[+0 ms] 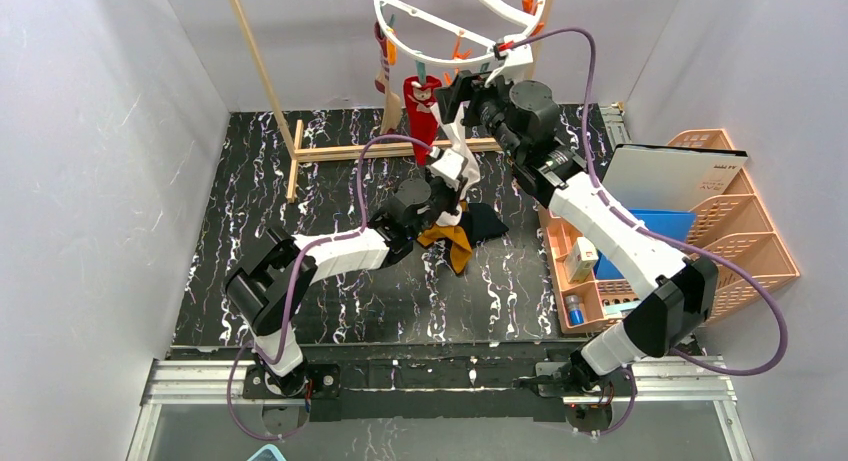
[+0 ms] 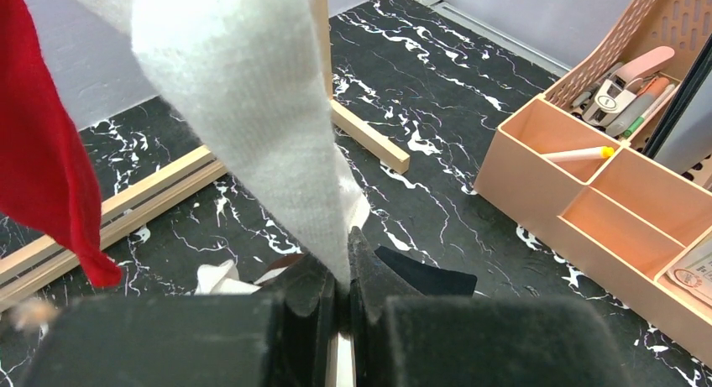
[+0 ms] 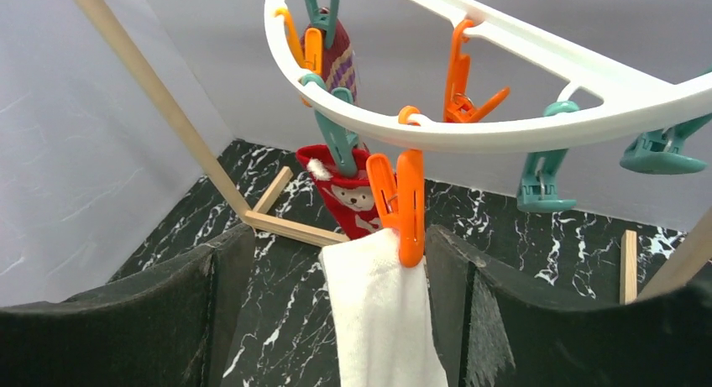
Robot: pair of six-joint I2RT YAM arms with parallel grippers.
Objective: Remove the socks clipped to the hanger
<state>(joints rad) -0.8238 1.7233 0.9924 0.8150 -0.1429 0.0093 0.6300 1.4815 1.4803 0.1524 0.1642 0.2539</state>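
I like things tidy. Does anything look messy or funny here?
Yes. A mustard sock and a black sock lie crumpled in a heap on the table. The white sock looks odd too: pulled taut between its orange clothespin and the shut left gripper.

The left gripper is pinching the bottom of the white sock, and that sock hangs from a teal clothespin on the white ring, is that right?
Not quite. The left gripper does pinch the white sock at its lower end, and the sock hangs from the white ring, but its clothespin is orange, not teal. The right wrist view shows it.
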